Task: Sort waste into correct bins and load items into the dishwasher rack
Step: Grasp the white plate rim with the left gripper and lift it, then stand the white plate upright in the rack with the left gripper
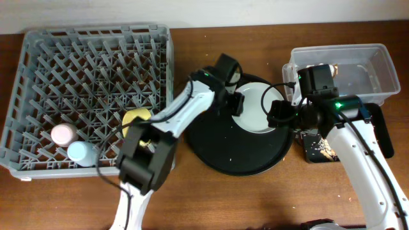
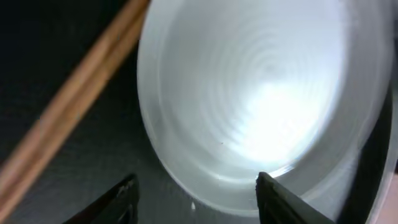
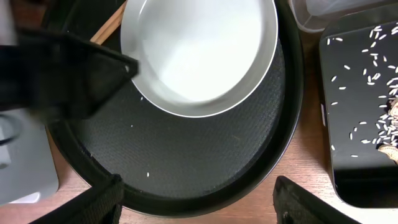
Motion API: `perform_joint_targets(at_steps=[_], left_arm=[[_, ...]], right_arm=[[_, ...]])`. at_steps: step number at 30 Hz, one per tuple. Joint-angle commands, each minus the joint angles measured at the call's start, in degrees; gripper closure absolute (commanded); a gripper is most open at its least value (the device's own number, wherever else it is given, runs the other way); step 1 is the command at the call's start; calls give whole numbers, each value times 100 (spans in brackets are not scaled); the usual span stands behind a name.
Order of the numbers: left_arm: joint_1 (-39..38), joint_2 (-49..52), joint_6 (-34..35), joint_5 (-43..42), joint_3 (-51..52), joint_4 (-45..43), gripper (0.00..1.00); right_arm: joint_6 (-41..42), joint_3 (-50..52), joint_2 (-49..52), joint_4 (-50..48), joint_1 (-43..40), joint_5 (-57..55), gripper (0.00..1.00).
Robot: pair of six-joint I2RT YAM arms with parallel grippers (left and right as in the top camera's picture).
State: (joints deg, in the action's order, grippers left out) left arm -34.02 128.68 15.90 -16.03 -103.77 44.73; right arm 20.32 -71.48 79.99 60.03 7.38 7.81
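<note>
on the brown wooden desk (image 1: 64,198), at the left, a square grey plastic rack (image 1: 38,64) with a grid of upright pegs. in its near part, a small pink cup (image 1: 64,133), a small blue cup (image 1: 80,152) and a yellow bowl (image 1: 136,118).

at centre, a big round black tray (image 1: 236,153), finely textured, flecked with a few white grains. on it, a smooth, pale, glossy round plate (image 3: 199,50), faint concentric rings in its well, and beside it a pair of slim wooden chopsticks (image 2: 68,106).

left gripper (image 2: 196,186) spread wide and holding nothing, one finger over the plate's rim, the other over the dark tray.

right gripper (image 3: 199,186) also gaping and bare, above the round tray's edge.

at the right, a clear rectangular tub (image 1: 377,70) and a shallow black rectangular tray (image 3: 360,155) scattered with rice grains and brownish crumbs.
</note>
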Motion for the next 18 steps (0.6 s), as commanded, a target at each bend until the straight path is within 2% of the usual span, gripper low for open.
perform_joint_targets(at_steps=[1, 3, 5, 6, 8, 12, 13, 16, 18], left_arm=[[-109, 435, 317, -52, -33, -105, 51], [-118, 621, 446, -50, -33, -74, 61], [-107, 623, 446, -26, -39, -52, 89], [-98, 608, 444, -22, -81, -28, 98], [-26, 529, 444, 251, -369, 372, 100], [326, -13, 442, 1563, -1419, 1860, 100], [535, -321, 442, 2100, -1864, 2450, 100], [925, -1014, 442, 3681, -2435, 3366, 100], [1147, -1537, 442, 5364, -2455, 3716, 100]], right_arm=[[-50, -81, 0, 26, -37, -50, 22], [-52, -81, 0, 48, -37, -50, 22], [-52, -81, 0, 81, -37, -52, 22], [-52, -81, 0, 83, -37, -50, 22], [-52, -81, 0, 90, -37, -52, 22], [-55, -81, 0, 90, -39, -52, 22], [-55, -81, 0, 90, -39, -52, 22], [-55, -81, 0, 92, -39, -52, 22], [-55, -81, 0, 90, -39, -57, 22]])
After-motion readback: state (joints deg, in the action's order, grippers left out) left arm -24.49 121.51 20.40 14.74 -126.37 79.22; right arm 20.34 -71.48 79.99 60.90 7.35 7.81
